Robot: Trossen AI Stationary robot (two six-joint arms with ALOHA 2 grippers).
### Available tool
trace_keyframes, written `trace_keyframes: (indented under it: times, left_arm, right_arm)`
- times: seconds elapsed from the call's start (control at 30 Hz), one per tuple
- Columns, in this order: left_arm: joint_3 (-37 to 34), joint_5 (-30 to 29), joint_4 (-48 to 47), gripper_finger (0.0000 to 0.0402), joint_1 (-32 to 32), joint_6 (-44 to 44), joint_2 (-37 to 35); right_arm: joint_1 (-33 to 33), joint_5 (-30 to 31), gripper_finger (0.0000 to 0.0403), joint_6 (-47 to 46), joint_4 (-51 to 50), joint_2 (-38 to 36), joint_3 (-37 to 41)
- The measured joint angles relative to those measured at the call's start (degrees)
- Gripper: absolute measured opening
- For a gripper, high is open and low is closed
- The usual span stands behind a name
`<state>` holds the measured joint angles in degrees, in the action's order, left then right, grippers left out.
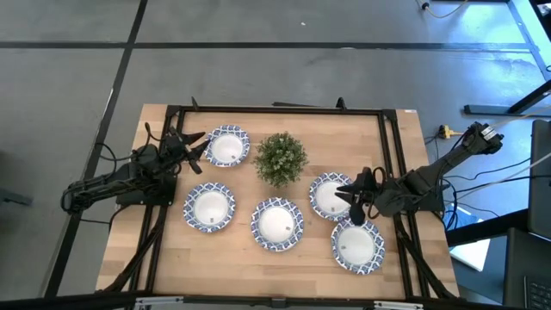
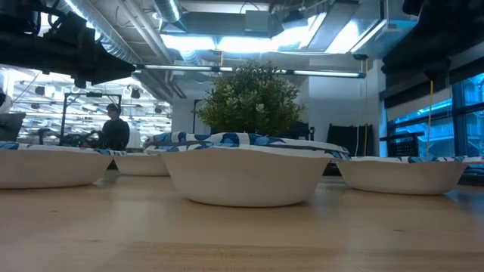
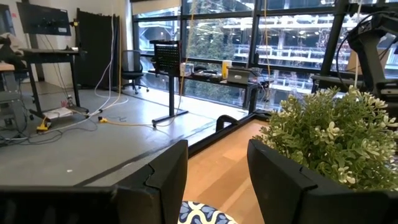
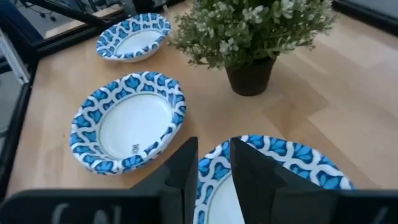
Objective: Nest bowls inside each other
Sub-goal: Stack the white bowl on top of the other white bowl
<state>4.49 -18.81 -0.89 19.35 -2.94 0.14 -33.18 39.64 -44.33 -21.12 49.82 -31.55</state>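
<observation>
The tabletop is pale wood with a smooth, matt grain. The bowls look like thin paper, white and matt inside, with crimped printed rims. The plant sits in a dark, matt pot. The gripper fingers are matt black plastic.

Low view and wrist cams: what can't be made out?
- Low view: the plant has its pot hidden behind the middle bowl; both grippers are dark shapes at the top.
- Left wrist view: the back-left bowl below the left gripper is cut off by the bottom edge; only a sliver of rim shows.
- Right wrist view: the near bowl is partly hidden by the right gripper and cut by the edge.
- High view: too small to tell whether any bowl is already a stack.
</observation>
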Motion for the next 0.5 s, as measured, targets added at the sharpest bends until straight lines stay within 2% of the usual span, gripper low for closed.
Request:
trace_keyframes:
  times: [0.13,0.23,0.5]
  left_arm:
    - [0.00,-0.01,0.01,0.0161,0.00,-0.02,0.01]
    - [0.00,-0.02,0.02,0.0161,-0.01,-0.04,0.01]
    - [0.00,-0.02,0.02,0.0161,-0.01,-0.07,0.01]
  right_arm:
    - [0.01,-2.05,0.0096,-2.72,-0.09,0.00,0.00]
    - [0.01,-4.72,0.0115,-1.92,-0.14,0.02,0.00]
    - [0.01,-4.84,0.0234,-3.18,-2.29,0.02,0.00]
